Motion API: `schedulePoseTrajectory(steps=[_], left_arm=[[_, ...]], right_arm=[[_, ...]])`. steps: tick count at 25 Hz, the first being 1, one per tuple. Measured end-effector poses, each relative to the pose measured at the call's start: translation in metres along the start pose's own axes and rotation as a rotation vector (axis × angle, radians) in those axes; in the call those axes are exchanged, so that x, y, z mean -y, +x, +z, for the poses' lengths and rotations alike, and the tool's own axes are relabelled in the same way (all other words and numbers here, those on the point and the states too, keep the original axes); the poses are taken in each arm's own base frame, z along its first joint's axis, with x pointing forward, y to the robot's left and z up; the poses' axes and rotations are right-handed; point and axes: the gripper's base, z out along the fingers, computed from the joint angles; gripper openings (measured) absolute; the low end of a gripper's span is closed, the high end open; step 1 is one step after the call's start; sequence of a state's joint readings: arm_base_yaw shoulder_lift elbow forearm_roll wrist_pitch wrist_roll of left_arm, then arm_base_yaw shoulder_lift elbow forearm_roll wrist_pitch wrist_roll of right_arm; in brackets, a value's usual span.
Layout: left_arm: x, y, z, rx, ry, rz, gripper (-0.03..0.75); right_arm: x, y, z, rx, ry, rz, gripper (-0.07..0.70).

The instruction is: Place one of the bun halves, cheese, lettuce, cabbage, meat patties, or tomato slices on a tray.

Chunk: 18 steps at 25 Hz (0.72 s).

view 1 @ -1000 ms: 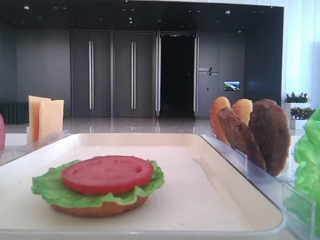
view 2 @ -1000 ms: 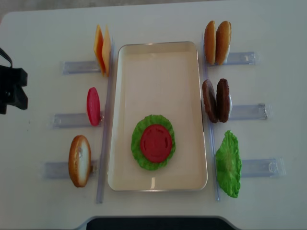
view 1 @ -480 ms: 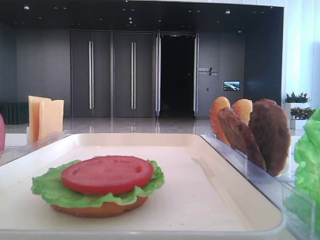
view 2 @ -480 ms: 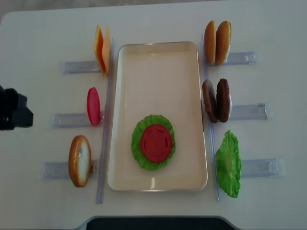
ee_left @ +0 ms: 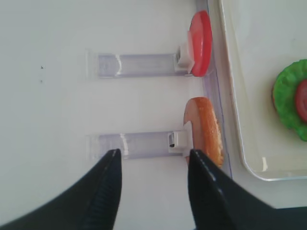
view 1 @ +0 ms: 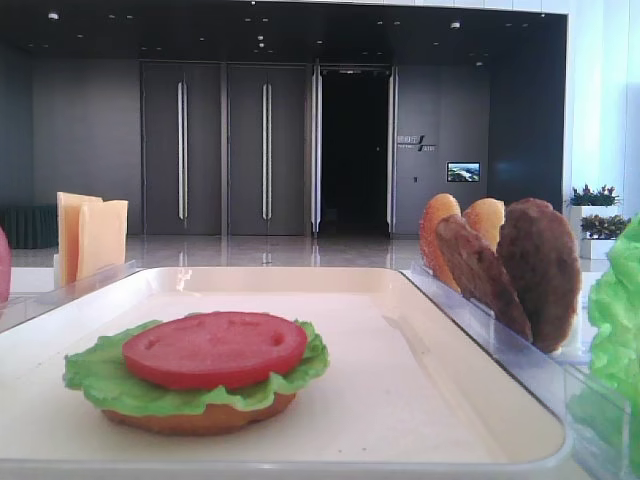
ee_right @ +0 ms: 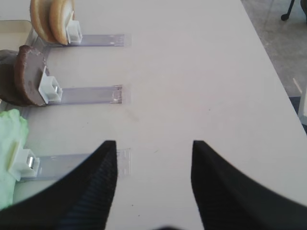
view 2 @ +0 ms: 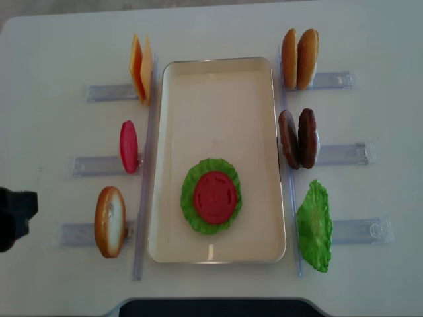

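Note:
On the cream tray [view 2: 218, 86] lies a stack: a bun half [view 1: 200, 418] at the bottom, lettuce [view 2: 190, 198] on it, a tomato slice [view 2: 215, 197] on top. Left of the tray, an upright bun half [view 2: 110, 221] and a tomato slice [view 2: 128, 146] stand in clear racks. My left gripper [ee_left: 154, 158] is open and empty, high over the table just left of that bun half [ee_left: 205, 129]. The right gripper [ee_right: 153, 148] is open over bare table right of the racks, holding nothing.
Cheese slices [view 2: 141, 68] stand at the back left. Right of the tray are two bun halves [view 2: 299, 58], two meat patties [view 2: 298, 139] and a lettuce leaf [view 2: 314, 226], each in a clear rack [view 2: 357, 231]. Long clear rails [view 2: 144, 198] run along both sides of the tray.
My left gripper has moved along the table's left edge toward the front, from level with the tomato rack to level with the bun rack. The food has not moved.

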<state>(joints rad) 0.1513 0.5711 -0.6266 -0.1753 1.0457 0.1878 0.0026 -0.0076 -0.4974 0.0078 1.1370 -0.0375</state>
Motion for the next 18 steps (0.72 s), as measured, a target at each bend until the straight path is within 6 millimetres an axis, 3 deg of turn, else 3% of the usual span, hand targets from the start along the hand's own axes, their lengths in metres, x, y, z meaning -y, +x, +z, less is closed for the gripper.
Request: schedulePoseTrajectory(steps=[6, 12, 18], left_arm=[[0.006, 0.043, -0.008, 0.143, -0.013, 0.023, 0.348], [0.010, 0.060, -0.025, 0.264, -0.024, 0.047, 0.334], [0.012, 0.069, -0.027, 0.273, -0.023, 0.053, 0.255]], right_arm=[[0.000, 0.000, 0.000, 0.000, -0.001, 0.000, 0.369], [0.000, 0.000, 0.000, 0.000, -0.005, 0.002, 0.369], [-0.001, 0.000, 0.000, 0.000, -0.006, 0.003, 0.369]])
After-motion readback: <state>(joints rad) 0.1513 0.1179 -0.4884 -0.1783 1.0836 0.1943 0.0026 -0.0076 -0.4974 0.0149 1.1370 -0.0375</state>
